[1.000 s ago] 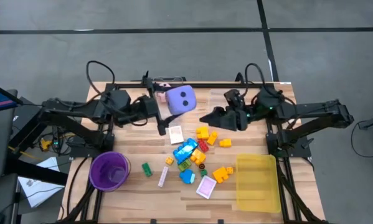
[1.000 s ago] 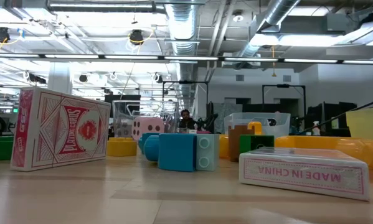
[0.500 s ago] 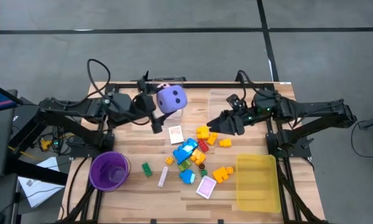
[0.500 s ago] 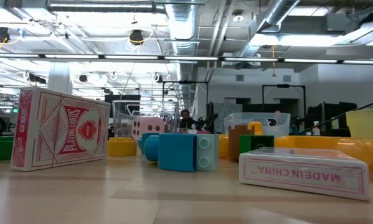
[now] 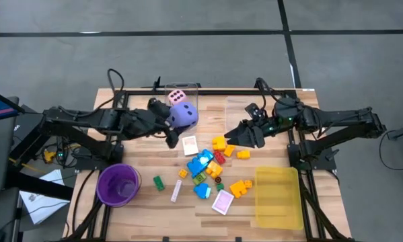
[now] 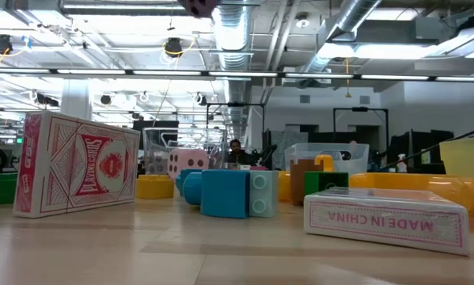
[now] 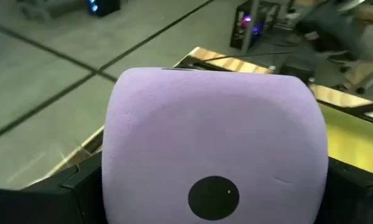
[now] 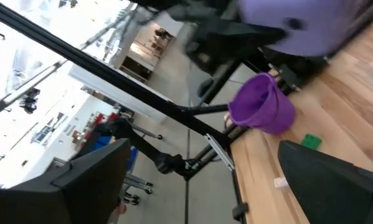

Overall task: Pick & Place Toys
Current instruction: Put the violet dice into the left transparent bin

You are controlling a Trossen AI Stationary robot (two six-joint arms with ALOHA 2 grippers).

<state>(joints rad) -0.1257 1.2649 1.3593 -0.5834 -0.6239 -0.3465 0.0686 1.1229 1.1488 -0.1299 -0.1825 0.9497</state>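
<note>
A large purple dotted die [image 5: 186, 113] hangs above the table's far middle, and my left gripper [image 5: 173, 119] is shut on it. In the left wrist view the die [image 7: 214, 137] fills the picture between both fingers. A pink die [image 5: 176, 95] lies in a clear box [image 5: 193, 91] just behind it. Coloured blocks [image 5: 208, 165] and flat pink-white cards [image 5: 189, 144] lie loose on the table's middle. My right gripper [image 5: 229, 134] hovers open over the far right edge of the pile, with nothing between its fingers. My left gripper pinches the purple die between its two fingers, one on each of two opposite faces [image 7: 114, 168]. The fingers [image 7: 61, 193] come from the table's left and slant a little down. The die is lifted clear of the table, by the clear box's near edge.
A purple round cup [image 5: 118, 185] stands at the near left and a yellow tray [image 5: 278, 197] lies at the near right. In the low view a card pack [image 6: 77, 162] stands on edge at the left and another [image 6: 387, 220] lies flat at the right.
My left gripper has sunk with the purple die, rolling its wrist, and has drawn slightly toward the table's left; the die stays held and clear of the table. My right gripper has tipped a little downward toward the pile, still open.
</note>
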